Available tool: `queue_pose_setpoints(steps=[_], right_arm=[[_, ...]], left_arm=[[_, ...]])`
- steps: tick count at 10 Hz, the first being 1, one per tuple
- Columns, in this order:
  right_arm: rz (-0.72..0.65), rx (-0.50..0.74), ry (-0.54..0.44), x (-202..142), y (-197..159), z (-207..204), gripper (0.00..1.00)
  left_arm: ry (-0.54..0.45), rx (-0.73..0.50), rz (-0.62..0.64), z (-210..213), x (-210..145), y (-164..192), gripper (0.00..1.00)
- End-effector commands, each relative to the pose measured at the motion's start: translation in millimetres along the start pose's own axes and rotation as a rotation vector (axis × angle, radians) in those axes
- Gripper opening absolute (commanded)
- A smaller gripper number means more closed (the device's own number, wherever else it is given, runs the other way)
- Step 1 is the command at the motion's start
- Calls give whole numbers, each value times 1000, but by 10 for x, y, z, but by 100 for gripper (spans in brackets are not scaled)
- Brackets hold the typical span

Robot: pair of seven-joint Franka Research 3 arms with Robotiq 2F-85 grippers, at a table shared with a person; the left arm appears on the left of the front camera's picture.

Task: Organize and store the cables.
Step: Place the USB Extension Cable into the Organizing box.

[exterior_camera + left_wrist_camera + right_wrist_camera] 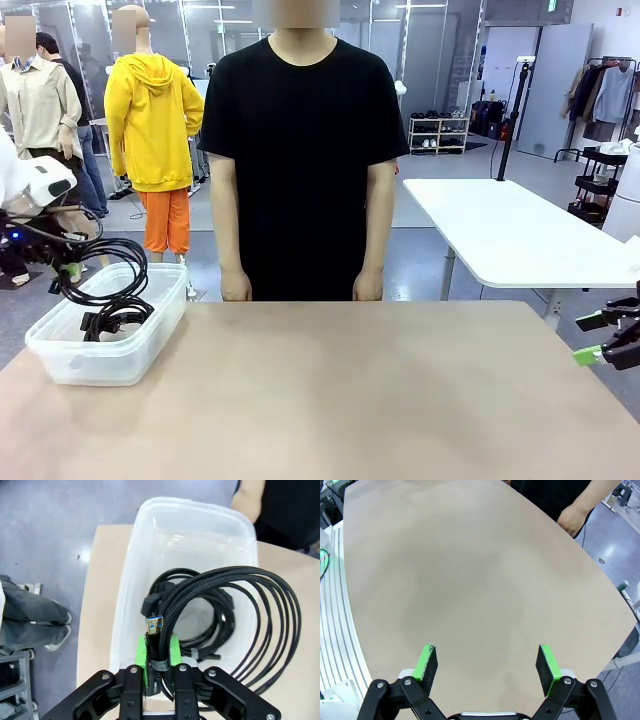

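Note:
A clear plastic bin [110, 350] stands at the table's left edge with a coiled black cable [115, 320] lying inside it. Above the bin, my left gripper [68, 268] is shut on a second coiled black cable [110, 262] that hangs down over the bin. In the left wrist view the green pads [142, 652] clamp this braided cable [235, 605] near its blue-tipped USB plug [154, 625], with the bin [150, 545] and the cable lying in it [175, 582] beneath. My right gripper [600, 337] is open at the table's right edge, holding nothing [487, 665].
A person in a black shirt [300, 150] stands at the far side, hands [236, 287] hanging at the table's edge. One hand [572, 517] lies near the table rim in the right wrist view. A white table [500, 230] stands behind on the right.

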State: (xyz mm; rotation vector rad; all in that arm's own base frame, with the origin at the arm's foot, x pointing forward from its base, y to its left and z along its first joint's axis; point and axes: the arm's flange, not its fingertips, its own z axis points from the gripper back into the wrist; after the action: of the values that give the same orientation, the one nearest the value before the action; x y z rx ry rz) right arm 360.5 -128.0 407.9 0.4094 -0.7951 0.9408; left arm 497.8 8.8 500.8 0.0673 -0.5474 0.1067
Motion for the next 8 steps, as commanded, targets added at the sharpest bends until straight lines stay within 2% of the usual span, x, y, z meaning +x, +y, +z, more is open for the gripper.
queue_pose_setpoints(steps=[1, 4, 8], right_arm=[[-19, 3, -10, 33, -9, 3, 100], [-19, 3, -10, 33, -9, 3, 100], [-19, 3, -10, 33, -9, 3, 100]], left_arm=[[-33, 27, 43, -247, 56, 41, 20], [4, 76, 87, -703, 43, 66, 20], [65, 31, 66, -1006, -69, -76, 20]])
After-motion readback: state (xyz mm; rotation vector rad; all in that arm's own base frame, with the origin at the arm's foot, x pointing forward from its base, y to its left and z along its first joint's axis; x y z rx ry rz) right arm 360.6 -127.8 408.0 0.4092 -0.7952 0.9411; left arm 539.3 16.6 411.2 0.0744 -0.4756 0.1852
